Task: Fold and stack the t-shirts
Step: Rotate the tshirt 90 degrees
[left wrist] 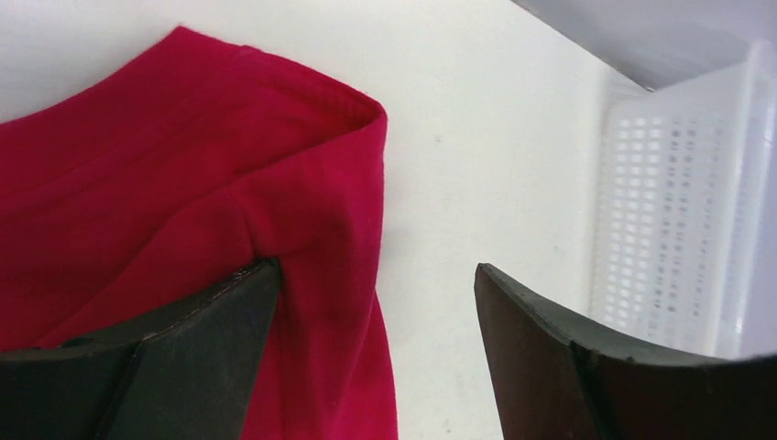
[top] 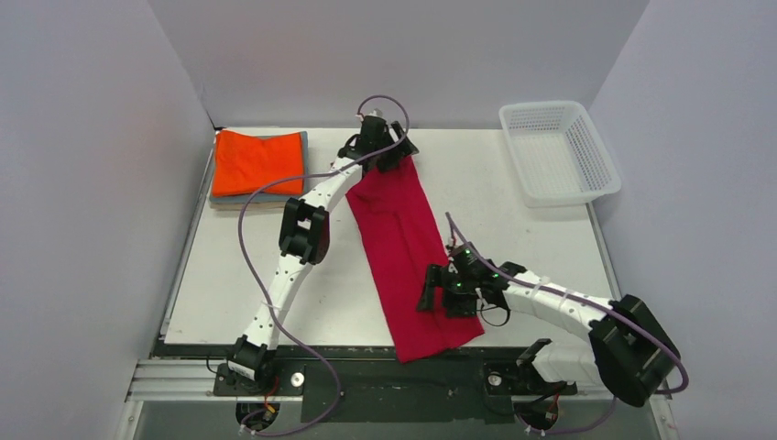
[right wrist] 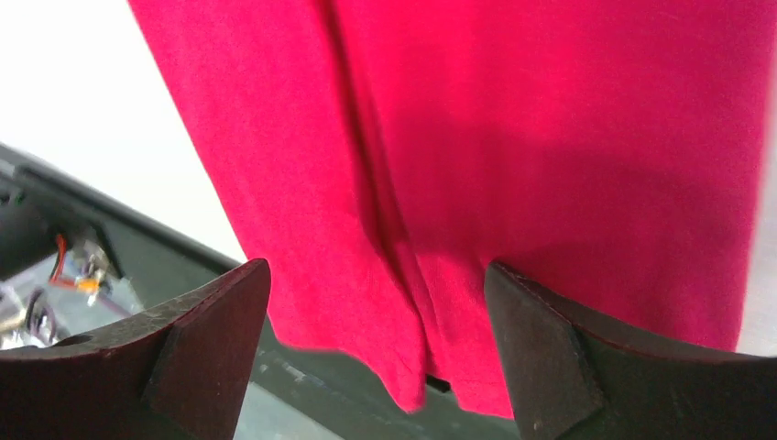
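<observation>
The crimson-red t-shirt (top: pixel 405 252) lies folded into a long strip down the middle of the table, its near end hanging over the front edge. My left gripper (top: pixel 396 158) is open over its far end; in the left wrist view (left wrist: pixel 376 284) the shirt's far corner (left wrist: pixel 302 174) lies beside the left finger (left wrist: pixel 183 357). My right gripper (top: pixel 451 295) is open low over the shirt's near part; the cloth (right wrist: pixel 476 156) fills the right wrist view between the fingers (right wrist: pixel 376 284). The orange shirt (top: pixel 257 161) tops a folded stack at the far left, with grey-blue and beige edges beneath.
A white mesh basket (top: pixel 559 151) stands at the far right corner; it also shows in the left wrist view (left wrist: pixel 678 211). The table's dark front rail (top: pixel 366 362) runs under the shirt's near end. Grey walls close in left, right and back.
</observation>
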